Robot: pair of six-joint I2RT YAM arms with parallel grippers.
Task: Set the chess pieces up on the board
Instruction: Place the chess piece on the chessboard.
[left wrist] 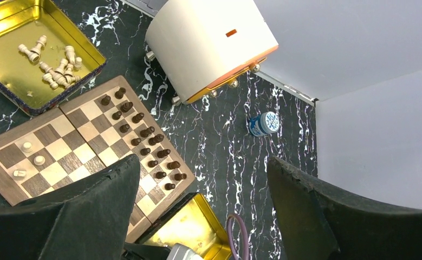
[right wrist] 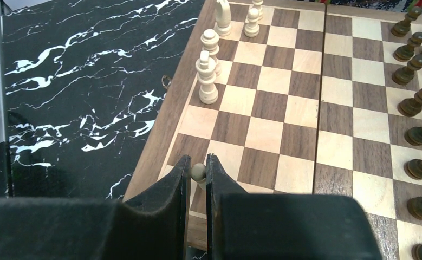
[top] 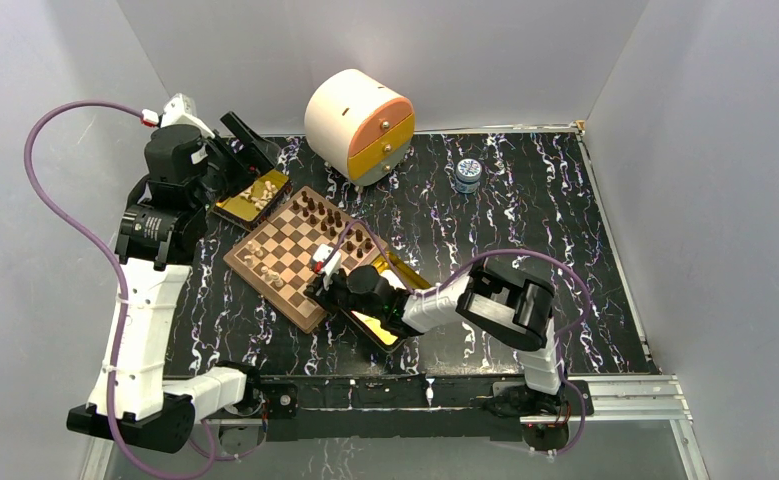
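Right wrist view: the right gripper (right wrist: 197, 164) has its fingers clamped on the round head of a light pawn (right wrist: 198, 172). It is poised over the board (right wrist: 300, 108) at a square beside the rim, toward the near corner. The pawn's base is hidden between the fingers, so you cannot tell whether it touches the wood.

Bring it straight down, centre it on one square, and part the fingers only once it stands flat. Then lift vertically, because a sideways exit could tip it or knock the standing light pieces (right wrist: 207, 76) along the same rim.

The left wrist view adds what this one lacks. The left gripper (left wrist: 200, 168) hangs high with its fingers wide apart and empty. Loose light pieces (left wrist: 57, 67) lie in a gold tin (left wrist: 2, 32) at the far left. The dark pieces (left wrist: 143, 132) fill two rows. The top external view hides the pawn under the wrist, but shows the right arm reaching over a second tin (top: 393, 335).
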